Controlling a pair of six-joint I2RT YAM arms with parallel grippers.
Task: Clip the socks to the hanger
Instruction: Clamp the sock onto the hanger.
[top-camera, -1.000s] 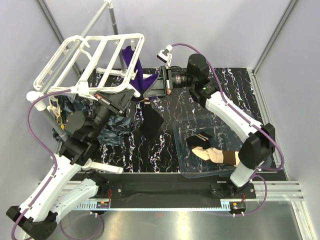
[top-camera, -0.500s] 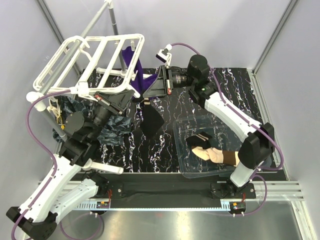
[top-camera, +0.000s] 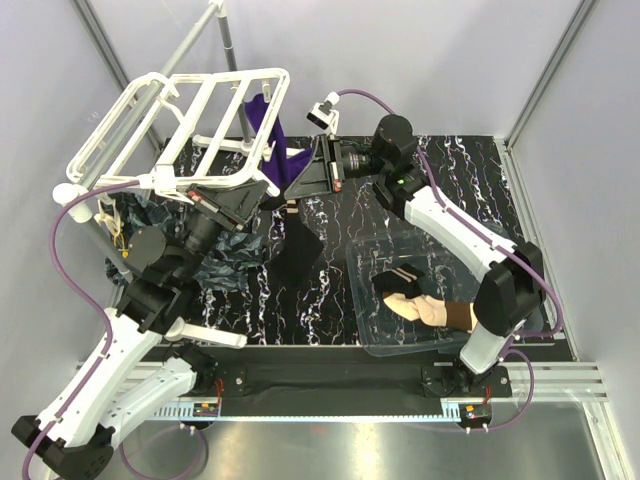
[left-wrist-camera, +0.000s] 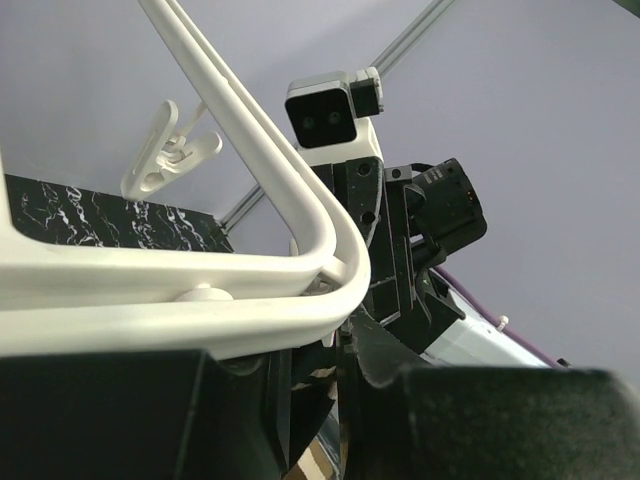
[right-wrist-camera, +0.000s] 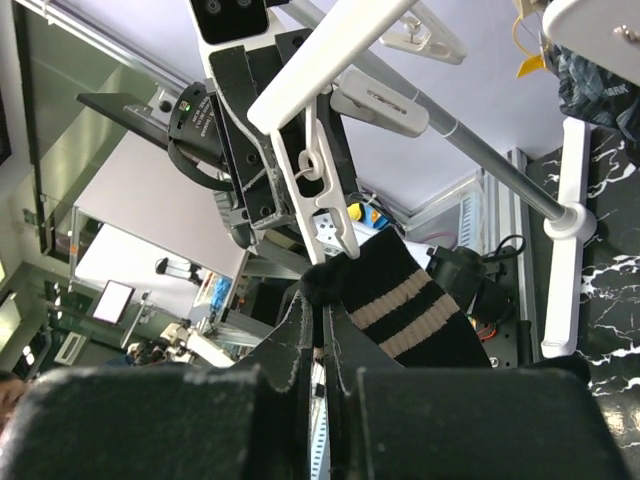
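Right claw (right-wrist-camera: 318, 300) edged left, pinching black sock (right-wrist-camera: 400, 310); left claw (left-wrist-camera: 312, 360) closed, maybe on clip (right-wrist-camera: 330, 215); marbled table (top-camera: 330, 300), grey walls (top-camera: 420, 50).

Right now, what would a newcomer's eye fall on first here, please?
The big white hanger tilts above the table's back left. At its near corner the left gripper pinches a clip while the right gripper holds a black striped sock up to it. More socks lie in the clear tray, front right.

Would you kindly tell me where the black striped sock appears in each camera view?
Top external: the black sock hangs at centre, below the hanger corner.
Left wrist: not clearly in it.
Right wrist: black sock at centre, under a clip.
Shared landmark: that hanger corner.
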